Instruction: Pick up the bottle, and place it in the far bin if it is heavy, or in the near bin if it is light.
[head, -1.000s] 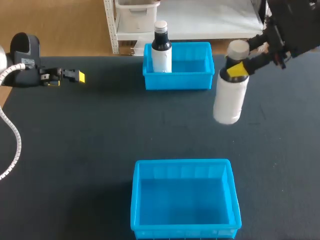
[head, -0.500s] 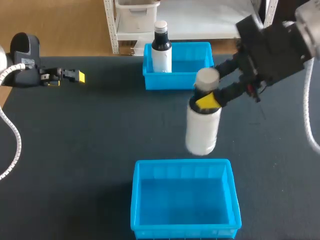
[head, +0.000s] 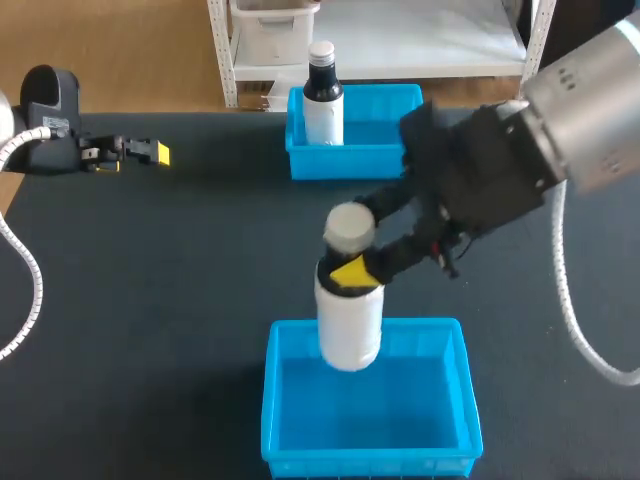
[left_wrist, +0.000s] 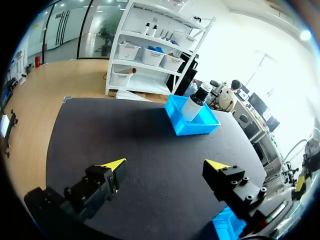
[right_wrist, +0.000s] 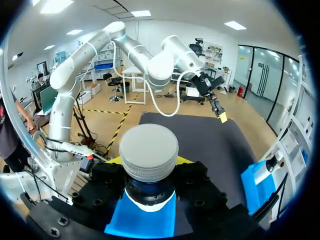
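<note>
No legible txt, nos. or signs (any view, wrist cams incl.)

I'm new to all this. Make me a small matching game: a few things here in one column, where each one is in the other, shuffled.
1. white bottle
2. dark-necked bottle
3. left claw

A. standing in the far bin
B. open, holding nothing, over the table's left side
C. gripped by the right claw above the near bin

Pairs: 1-C, 2-A, 3-B

Silver right arm (head: 590, 110), black wrist (head: 480, 185), yellow-tipped pincer (head: 355, 250)
</note>
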